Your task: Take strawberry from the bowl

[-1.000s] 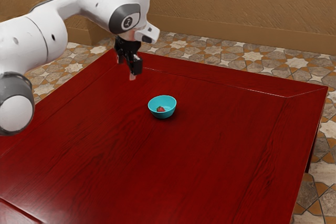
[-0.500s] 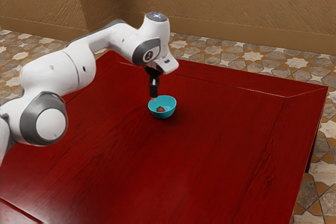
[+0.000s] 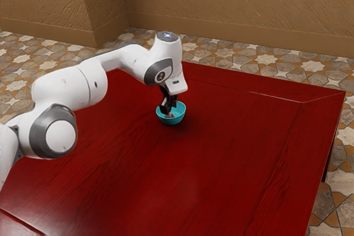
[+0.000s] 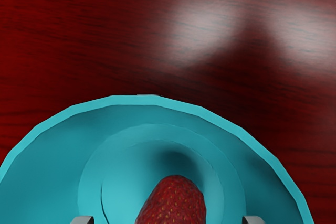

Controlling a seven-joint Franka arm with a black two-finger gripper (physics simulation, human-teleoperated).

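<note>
Spread black two-finger pincer (image 3: 170,113) reaches in from 11 o'clock, exterior view; round teal bowl (image 4: 147,100) holds the red seeded strawberry (image 4: 176,203). Depth's hard to judge, so I'd ease straight down, squeeze lightly.

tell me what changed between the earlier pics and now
The pincer moved toward the exterior view's right and down, first coming near the bowl, now reaching down into it. Nothing has been taken hold of or let go: the pincer is open, with the strawberry between its fingers and a gap on each side. The bowl stayed where it was on the table, the strawberry still inside.
</note>
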